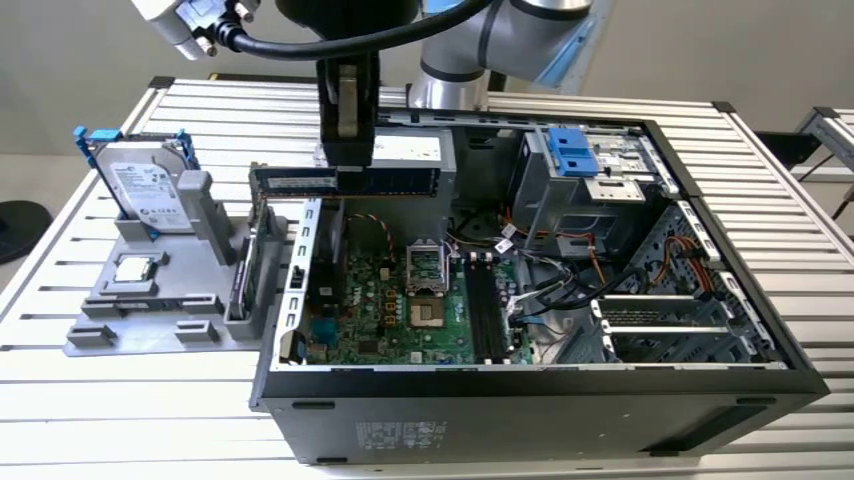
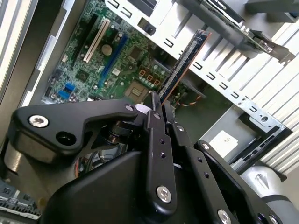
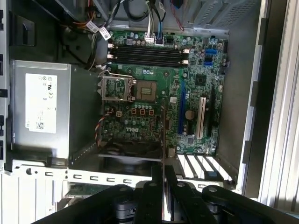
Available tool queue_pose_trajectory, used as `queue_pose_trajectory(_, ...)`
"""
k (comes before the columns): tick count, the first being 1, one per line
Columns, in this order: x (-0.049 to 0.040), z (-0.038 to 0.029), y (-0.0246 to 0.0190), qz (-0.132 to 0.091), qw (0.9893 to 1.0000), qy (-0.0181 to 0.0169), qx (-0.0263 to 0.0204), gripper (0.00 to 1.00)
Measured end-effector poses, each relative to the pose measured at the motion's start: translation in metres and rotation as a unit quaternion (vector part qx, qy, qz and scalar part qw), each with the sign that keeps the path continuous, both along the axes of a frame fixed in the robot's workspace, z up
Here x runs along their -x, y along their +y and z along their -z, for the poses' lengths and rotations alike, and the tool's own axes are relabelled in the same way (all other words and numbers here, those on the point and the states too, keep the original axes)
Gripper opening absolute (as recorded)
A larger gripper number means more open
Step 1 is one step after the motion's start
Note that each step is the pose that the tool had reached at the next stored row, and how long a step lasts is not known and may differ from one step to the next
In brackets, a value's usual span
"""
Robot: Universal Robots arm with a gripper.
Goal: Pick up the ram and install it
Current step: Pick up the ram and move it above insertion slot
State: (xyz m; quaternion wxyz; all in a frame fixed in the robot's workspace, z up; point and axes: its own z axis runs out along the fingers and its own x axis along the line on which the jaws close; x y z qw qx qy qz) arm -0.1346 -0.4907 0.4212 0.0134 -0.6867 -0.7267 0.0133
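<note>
Pincer (image 1: 346, 165) clenched on the ram (image 1: 400, 181), gripping it about mid-length across the two flat faces, probably so the stick balances and neither end droops. Ram is in the air, long axis level, raised over the far part of the open computer case (image 1: 534, 410) and in front of the power supply (image 1: 407, 150) in the exterior view, touching nothing but the pincer. The case lies on its side on the slatted desk (image 1: 134, 400) with the motherboard (image 1: 387, 310) facing up, which looks set that way so the arm reaches in from above. Memory slots (image 1: 487, 315) are bare and well apart from the ram; as held, the stick lies crosswise to them, clearest in the first wrist view, where the slots (image 3: 147, 53) run one way and the ram (image 3: 162, 130) shows edge-on as a thin line the other way. Ram look: long, narrow, thin board, dark chips in a row along the face, pale label on one half; in the second wrist view it (image 2: 184, 60) sticks out past the pincer (image 2: 156, 105) with a coppery strip down one long edge. Grey fixture (image 1: 147, 310) on the exterior view's left keeps the hard drive (image 1: 140, 190) upright, likely as a parts rack
</note>
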Motion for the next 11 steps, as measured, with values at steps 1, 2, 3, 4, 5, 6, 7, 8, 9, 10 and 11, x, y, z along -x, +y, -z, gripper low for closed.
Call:
queue_pose_trajectory(1,-0.0015,0.0000,0.0000,0.000,1.0000,0.0000,0.0000,0.00)
queue_pose_trajectory(2,-0.0028,0.0000,0.0000,0.000,1.0000,0.0001,0.0000,0.00)
queue_pose_trajectory(3,-0.0042,0.0000,0.0000,0.000,1.0000,0.0001,0.0000,0.00)
queue_pose_trajectory(4,-0.0056,0.0000,0.0000,0.000,1.0000,0.0001,0.0000,0.00)
queue_pose_trajectory(5,-0.0069,0.0000,0.0000,0.000,1.0000,0.0001,0.0000,0.00)
queue_pose_trajectory(6,-0.0082,0.0000,0.0000,0.000,1.0000,0.0002,0.0000,0.00)
queue_pose_trajectory(7,-0.0095,0.0000,0.0000,0.000,1.0000,0.0002,0.0000,0.00)
queue_pose_trajectory(8,-0.0108,0.0000,0.0000,0.000,1.0000,0.0002,0.0000,0.00)
queue_pose_trajectory(9,-0.0121,0.0000,0.0000,0.000,1.0000,0.0002,0.0000,0.00)
queue_pose_trajectory(10,-0.0134,0.0000,0.0000,0.000,1.0000,0.0002,0.0000,0.00)
queue_pose_trajectory(11,-0.0146,0.0000,0.0000,0.000,1.0000,0.0002,0.0000,0.00)
